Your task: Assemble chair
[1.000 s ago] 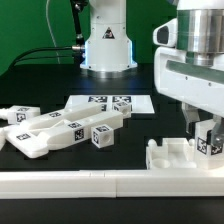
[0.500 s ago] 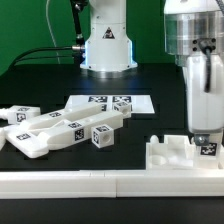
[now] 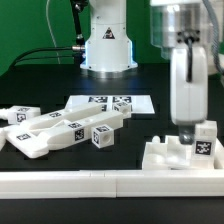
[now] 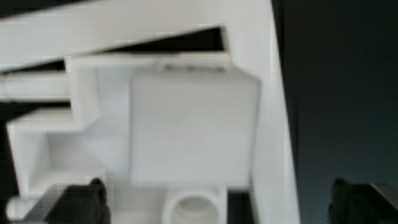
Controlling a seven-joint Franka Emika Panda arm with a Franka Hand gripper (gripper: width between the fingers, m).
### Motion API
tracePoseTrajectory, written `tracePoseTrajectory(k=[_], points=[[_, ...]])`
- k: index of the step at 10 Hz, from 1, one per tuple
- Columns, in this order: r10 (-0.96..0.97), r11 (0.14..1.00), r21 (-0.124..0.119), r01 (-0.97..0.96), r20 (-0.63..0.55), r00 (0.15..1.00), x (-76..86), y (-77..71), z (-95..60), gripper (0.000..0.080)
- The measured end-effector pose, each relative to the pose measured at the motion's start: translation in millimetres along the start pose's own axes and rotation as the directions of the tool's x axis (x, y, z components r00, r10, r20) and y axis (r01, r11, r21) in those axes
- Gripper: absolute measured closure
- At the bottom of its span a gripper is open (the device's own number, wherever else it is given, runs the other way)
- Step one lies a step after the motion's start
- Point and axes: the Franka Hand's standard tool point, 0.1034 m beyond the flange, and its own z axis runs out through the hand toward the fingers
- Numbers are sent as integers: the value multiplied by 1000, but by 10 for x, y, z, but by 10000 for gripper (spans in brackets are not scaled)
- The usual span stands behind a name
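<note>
While my gripper (image 3: 196,133) hangs wide open over the seat block (image 3: 165,157) — gripping nothing — one tagged piece (image 3: 204,147) looks seated; other loose parts (image 3: 60,130) lie unassembled.

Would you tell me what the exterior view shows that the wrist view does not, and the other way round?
Only the exterior view: the loose chair parts piled at its left, the marker board, the long border rail and the arm's base. Only the wrist view: a round hole in the white plastic, with the jaws standing wide apart on either side. Both: the white seat block at the gripper.
</note>
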Motion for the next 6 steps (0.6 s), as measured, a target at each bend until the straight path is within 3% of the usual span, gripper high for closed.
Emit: tracePoseTrajectory(k=[2,6], points=[[-27,999,21,27,5,1000,204,-66,-188,157],[-31,999,15,31,2,1000,190,-45,-147,151]])
